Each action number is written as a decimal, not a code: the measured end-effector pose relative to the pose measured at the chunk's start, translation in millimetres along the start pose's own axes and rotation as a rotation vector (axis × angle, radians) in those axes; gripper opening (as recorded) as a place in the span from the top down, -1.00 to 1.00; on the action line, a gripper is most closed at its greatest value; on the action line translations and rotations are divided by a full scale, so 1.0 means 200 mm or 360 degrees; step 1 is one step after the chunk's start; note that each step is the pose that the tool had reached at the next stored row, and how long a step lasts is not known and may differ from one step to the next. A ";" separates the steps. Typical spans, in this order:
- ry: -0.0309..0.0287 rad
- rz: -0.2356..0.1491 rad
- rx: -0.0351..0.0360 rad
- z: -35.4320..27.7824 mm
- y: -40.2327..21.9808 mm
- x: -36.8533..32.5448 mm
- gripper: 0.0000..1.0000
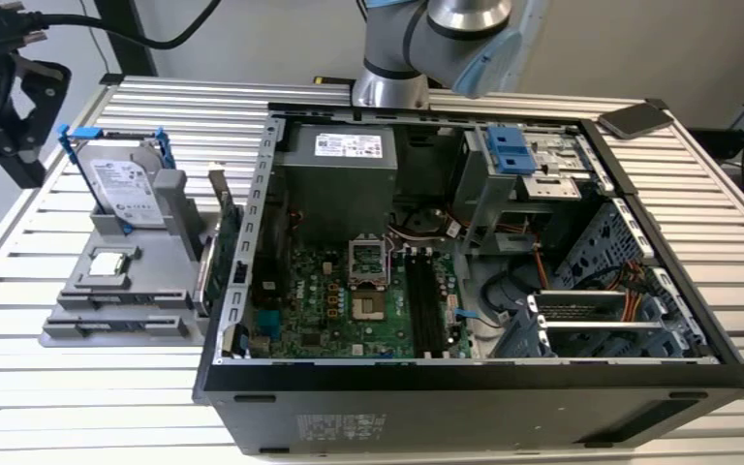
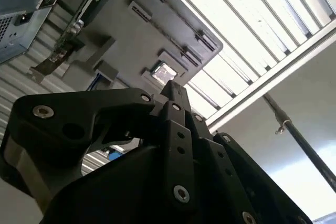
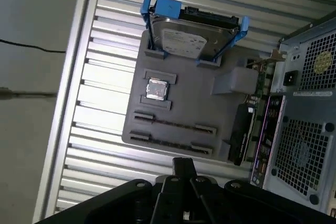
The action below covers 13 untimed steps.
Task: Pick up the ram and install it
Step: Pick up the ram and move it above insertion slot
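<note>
**Mia:** Where is the ram?

**Tom:** The ram [image 3: 176,125] is on the gray holder [image 1: 62,337]. It is in a long groove with a small clip at each end. The silver chip [image 3: 156,88] sits just beside that groove. The hard drive [image 1: 124,189] stands up in its blue frame at the other end of the holder.

**Mia:** And where is the holder?

**Tom:** It is on the left side of the exterior view, on the table [image 1: 75,417] made of metal slats. It is just beside the open computer case [image 1: 476,383], which takes up the middle and the right.

**Mia:** What stands between them?

**Tom:** A green card [image 1: 224,257], up on its edge against the holder's side.

**Mia:** What about the claw?

**Tom:** The claw [image 3: 184,165] hangs up in the air near the holder and does not touch it. In both wrist views its black fingers [image 2: 178,124] are pressed together at the tips. It has nothing in its grip.

**Mia:** Where are the black slots?

**Tom:** The black slots [image 1: 426,300] are in the lower middle of the exterior view, inside the case. The ram is well apart from them. The arm [image 1: 456,29] shows at the top middle, behind the case.
</note>
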<state>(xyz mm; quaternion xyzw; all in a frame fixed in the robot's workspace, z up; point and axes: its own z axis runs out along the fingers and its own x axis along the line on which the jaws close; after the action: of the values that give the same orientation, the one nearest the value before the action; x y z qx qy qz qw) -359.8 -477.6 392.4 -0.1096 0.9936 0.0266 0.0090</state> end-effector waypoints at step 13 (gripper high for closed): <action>0.00186 -0.0355 -0.0007 0.000 0.000 0.000 1.00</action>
<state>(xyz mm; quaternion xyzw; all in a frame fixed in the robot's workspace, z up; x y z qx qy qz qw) -359.8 -477.6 392.4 -0.2198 0.9752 0.0270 0.0058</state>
